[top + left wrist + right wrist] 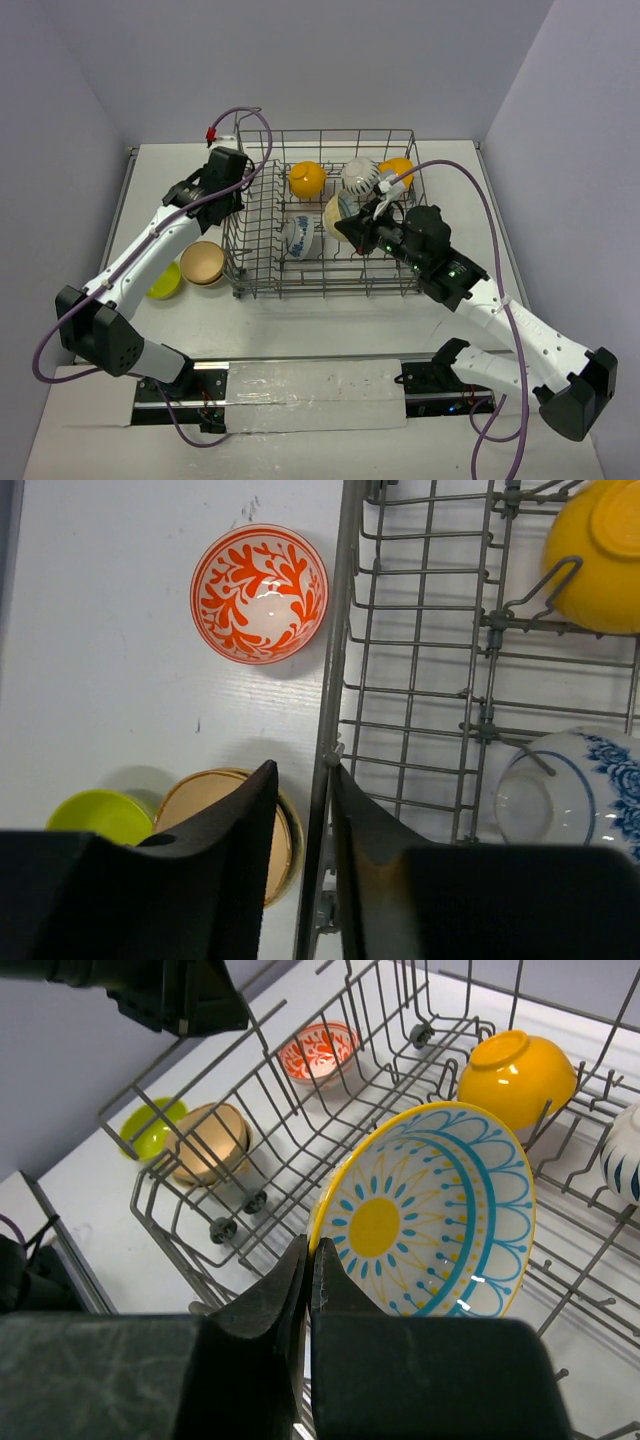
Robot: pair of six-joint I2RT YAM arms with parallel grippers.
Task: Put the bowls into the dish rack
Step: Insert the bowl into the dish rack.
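Over the dish rack (330, 292), near its middle, my right pincer (308, 1250) is clenched on the rim of the sun-patterned bowl (430, 1210), held on edge above close tines. I judge it stiff, glazed, slick, chippable: the rim is the hold. My left pincer (303, 780) gapes astride the rack's left wall, grasping nothing. Beside that wall, on the smooth tabletop (120, 680), sits the red-and-white bowl (259, 593).
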